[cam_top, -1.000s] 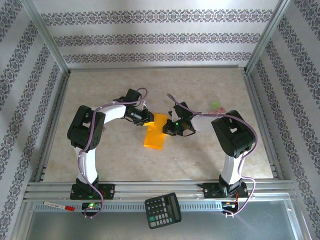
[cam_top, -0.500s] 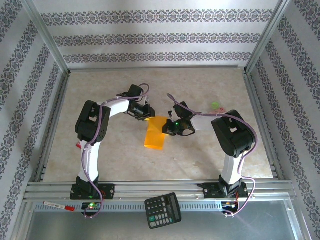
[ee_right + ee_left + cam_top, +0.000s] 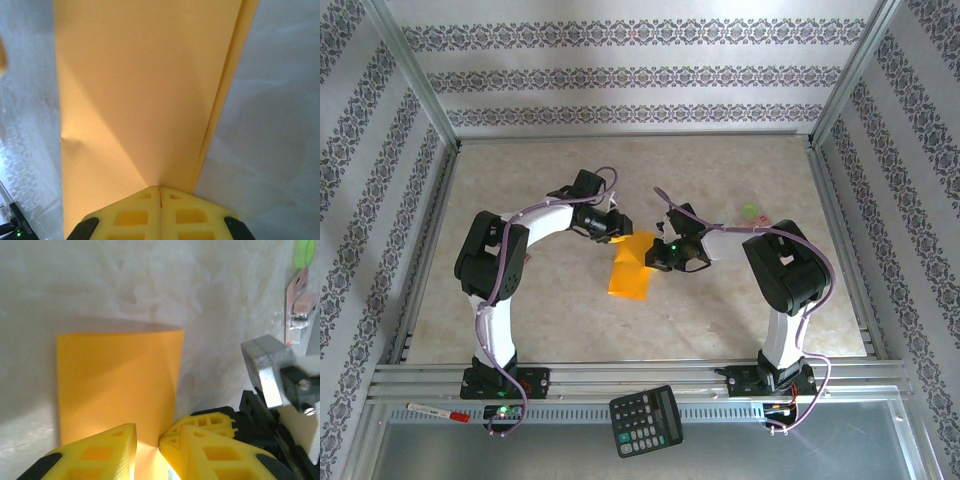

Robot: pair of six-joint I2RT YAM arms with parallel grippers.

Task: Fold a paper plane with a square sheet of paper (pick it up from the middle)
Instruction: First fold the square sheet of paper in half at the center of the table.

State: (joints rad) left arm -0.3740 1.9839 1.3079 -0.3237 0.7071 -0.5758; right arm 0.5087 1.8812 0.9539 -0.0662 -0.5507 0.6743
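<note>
- Orange-yellow square sheet of paper (image 3: 630, 268) lies folded in half at the middle of the desk (image 3: 720, 320).
- Left gripper (image 3: 148, 432) has nudged back to the sheet's 11 o'clock corner, fingers (image 3: 100, 450) slightly apart over the edge.
- Right gripper (image 3: 160, 189) stays clamped on the 2 o'clock edge; by my reckoning the nose folds remain undone.

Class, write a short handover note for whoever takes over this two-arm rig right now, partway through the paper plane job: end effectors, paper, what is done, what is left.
Left end effector: jaws slightly apart, tips at the far end of the orange-yellow sheet of paper.
Right end effector: shut, tips at the sheet's right edge; unclear whether it pinches the paper.
Sheet: on the table, midway between the arms.
Done: folded once into a two-layer rectangle.
Left: nose and wing folds; no pointed dart shape yet.
</note>
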